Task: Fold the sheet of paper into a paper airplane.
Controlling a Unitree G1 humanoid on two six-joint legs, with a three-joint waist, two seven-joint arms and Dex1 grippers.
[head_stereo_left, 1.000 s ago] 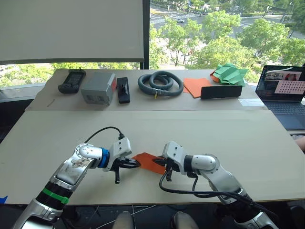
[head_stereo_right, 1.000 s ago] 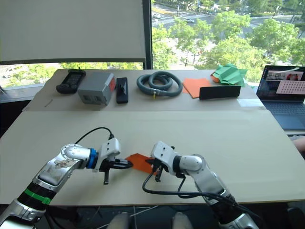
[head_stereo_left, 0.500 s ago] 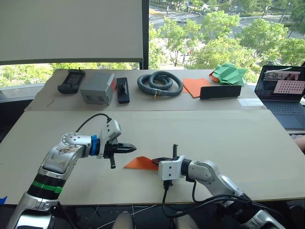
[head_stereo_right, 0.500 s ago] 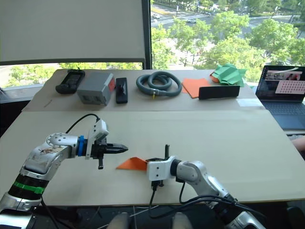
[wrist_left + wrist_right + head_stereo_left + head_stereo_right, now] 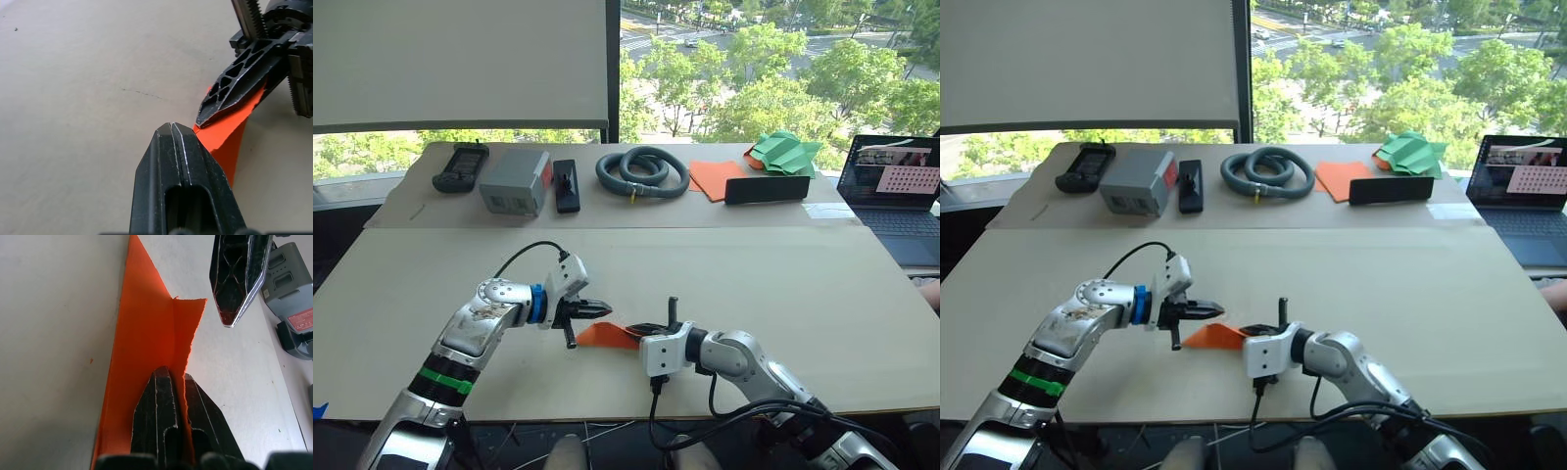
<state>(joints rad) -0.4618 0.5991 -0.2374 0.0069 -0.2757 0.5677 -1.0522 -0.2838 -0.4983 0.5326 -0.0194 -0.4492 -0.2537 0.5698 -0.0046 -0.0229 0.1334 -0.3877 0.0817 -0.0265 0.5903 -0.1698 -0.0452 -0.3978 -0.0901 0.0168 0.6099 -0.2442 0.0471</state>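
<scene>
The sheet of paper (image 5: 600, 337) is an orange, folded, pointed piece lying low over the near table (image 5: 783, 284). My right gripper (image 5: 634, 330) is shut on its right end, and in the right wrist view one creased flap of the paper (image 5: 146, 333) stands between my right gripper's (image 5: 171, 373) two black fingers. My left gripper (image 5: 603, 310) is shut with nothing in it, its tip just above the paper's raised top edge. In the left wrist view, my left gripper (image 5: 172, 131) points at the paper's corner (image 5: 226, 139), apart from it.
On the back table stand a black handset (image 5: 460, 166), a grey box (image 5: 516, 181), a black device (image 5: 567, 184), a coiled hose (image 5: 643, 170), a flat orange sheet (image 5: 715, 178), a black bar (image 5: 767, 188) and a green paper pile (image 5: 786, 152). A laptop (image 5: 896, 191) sits at the far right.
The left gripper let go of the paper, drew away to the left, then came back to its corner. The right gripper turned its wrist and kept hold of the paper.
</scene>
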